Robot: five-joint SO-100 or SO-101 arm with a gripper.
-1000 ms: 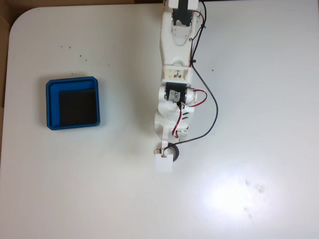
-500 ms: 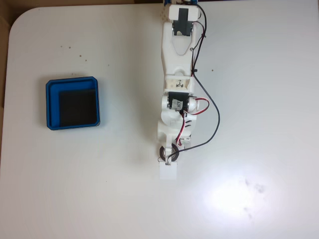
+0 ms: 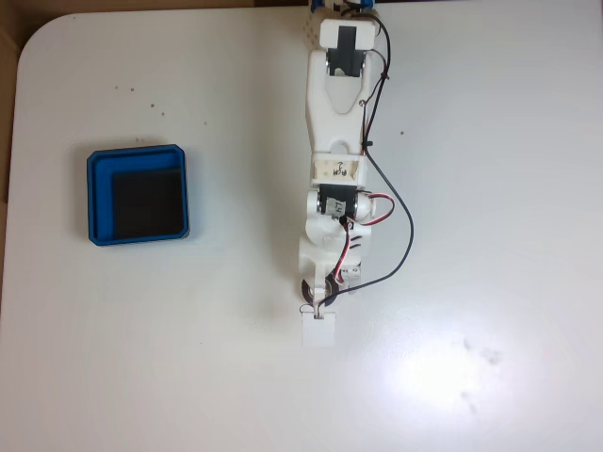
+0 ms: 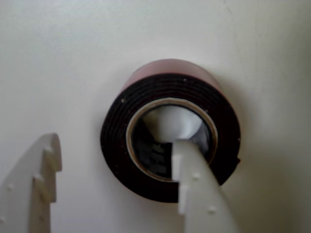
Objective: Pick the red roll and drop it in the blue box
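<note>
Wrist view puts you right over the red roll, lying flat on the white table with its hollow core facing up. Your claw is spread open: one finger reaches down into the core, the other stands outside the ring to the left, so the roll's left wall sits between them with nothing pinched yet.

Watch the close. If the inner finger sits too shallow, I'd expect it to ride up the wall and tip or skate the roll away across the smooth table. The outer finger has a wide gap to cross, so the roll may get shoved sideways before both sides bite.

The fixed view gives you what the close-up cannot: the blue box sits well apart, toward the left of that picture, empty on its black floor. There the roll is a dark sliver under the claw, and its finger placement is unreadable.
</note>
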